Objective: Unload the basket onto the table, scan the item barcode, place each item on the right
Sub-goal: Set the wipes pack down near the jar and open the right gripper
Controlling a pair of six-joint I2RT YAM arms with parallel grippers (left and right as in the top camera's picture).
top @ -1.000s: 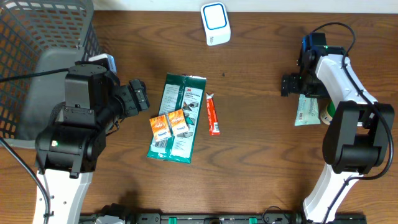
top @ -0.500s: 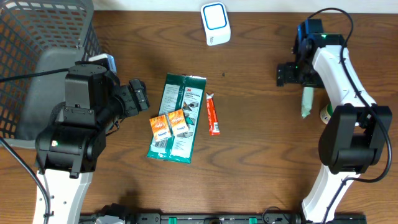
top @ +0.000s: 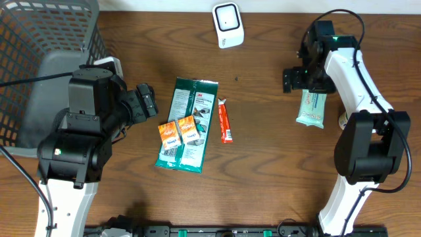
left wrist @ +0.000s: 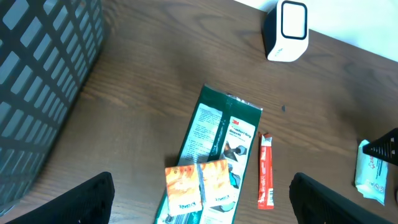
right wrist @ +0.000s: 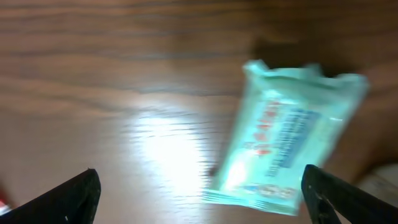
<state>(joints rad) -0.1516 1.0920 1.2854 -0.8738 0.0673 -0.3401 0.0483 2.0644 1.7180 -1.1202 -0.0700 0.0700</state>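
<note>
Above the brown wooden desk is the pale green wipes pack (top: 310, 108), well right of the scanner (top: 227, 24) and clinging to a finger of the wide-spread right hand (top: 294, 80); soft, light, probably slippery, it is best pinched across its flat middle.

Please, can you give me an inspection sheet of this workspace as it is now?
Surface: brown wooden table.
Job's things: white scanner at far edge; pale wipes pack in the air, clinging to a right gripper finger.
Clutter: green packet with two orange sachets on it; red stick sachet beside.
Grippers: left gripper open, empty; right gripper open, wipes pack stuck to one finger.
Cables: black cable at the right arm.
Surroundings: grey basket at left.
</note>
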